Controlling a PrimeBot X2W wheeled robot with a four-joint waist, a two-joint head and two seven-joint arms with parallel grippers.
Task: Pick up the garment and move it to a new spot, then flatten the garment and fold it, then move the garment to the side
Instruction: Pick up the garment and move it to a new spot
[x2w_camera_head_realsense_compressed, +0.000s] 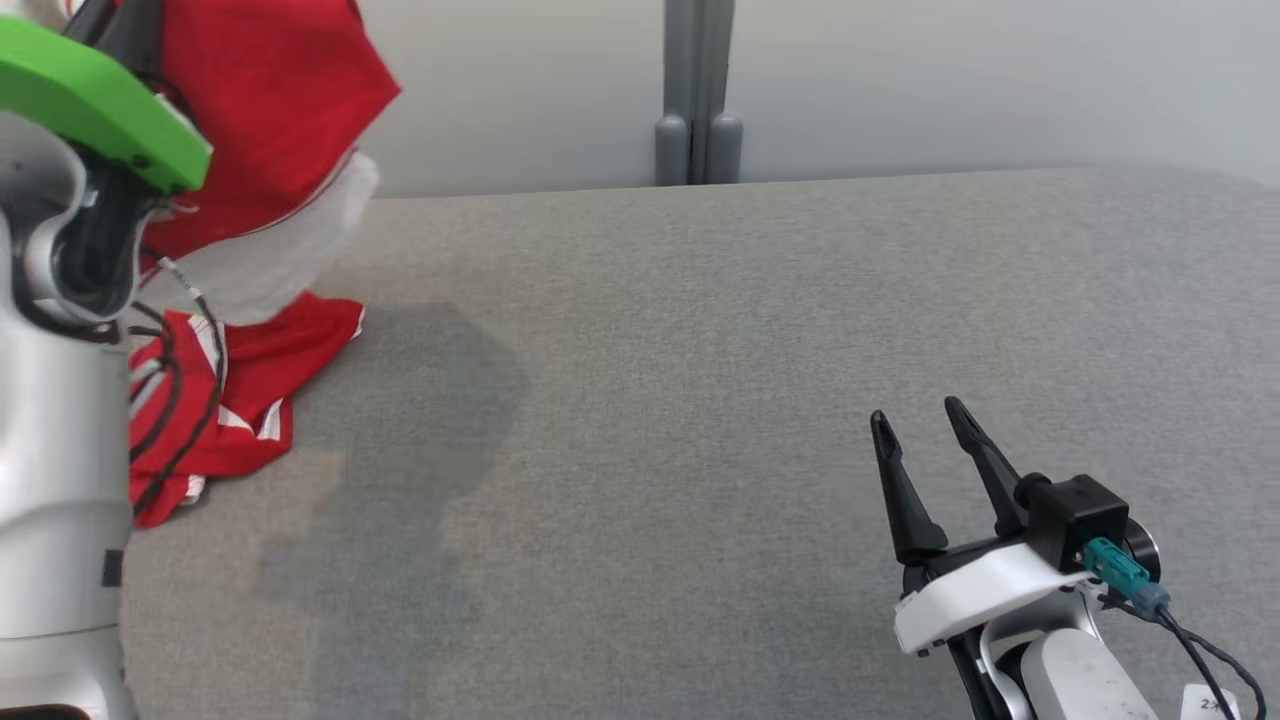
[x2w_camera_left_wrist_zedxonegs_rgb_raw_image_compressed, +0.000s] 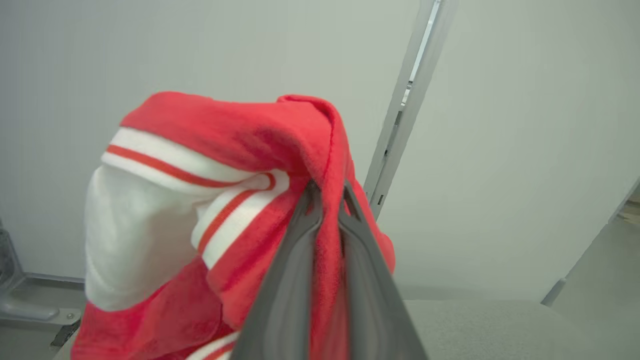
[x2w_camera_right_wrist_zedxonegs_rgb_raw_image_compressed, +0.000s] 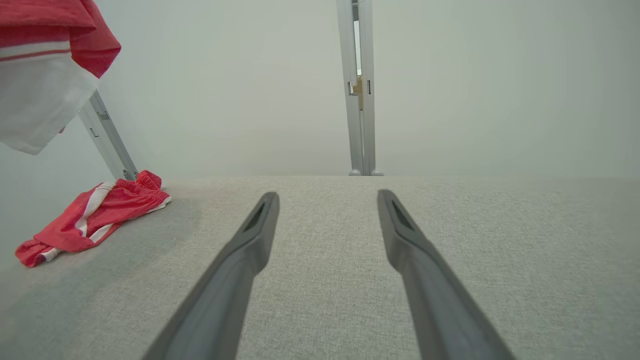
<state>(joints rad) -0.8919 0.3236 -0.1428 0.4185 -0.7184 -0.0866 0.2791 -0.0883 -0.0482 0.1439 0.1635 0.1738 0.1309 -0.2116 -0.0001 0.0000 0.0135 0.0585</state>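
One grey table (x2w_camera_head_realsense_compressed: 700, 400). Two red-and-white garments: lying garment (x2w_camera_head_realsense_compressed: 280, 360) on the table's left end, hanging garment (x2w_camera_head_realsense_compressed: 280, 90) above it. Two grippers: left gripper (x2w_camera_left_wrist_zedxonegs_rgb_raw_image_compressed: 329, 186), right gripper (x2w_camera_head_realsense_compressed: 915, 410).

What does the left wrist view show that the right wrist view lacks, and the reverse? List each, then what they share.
Left wrist view: the left gripper, shut on a fold of the lifted red-and-white garment. Right wrist view: the right gripper, open and empty, and a red-and-white heap lying on the grey table. Shared: the lifted garment, the grey table, the upright post and the pale wall.
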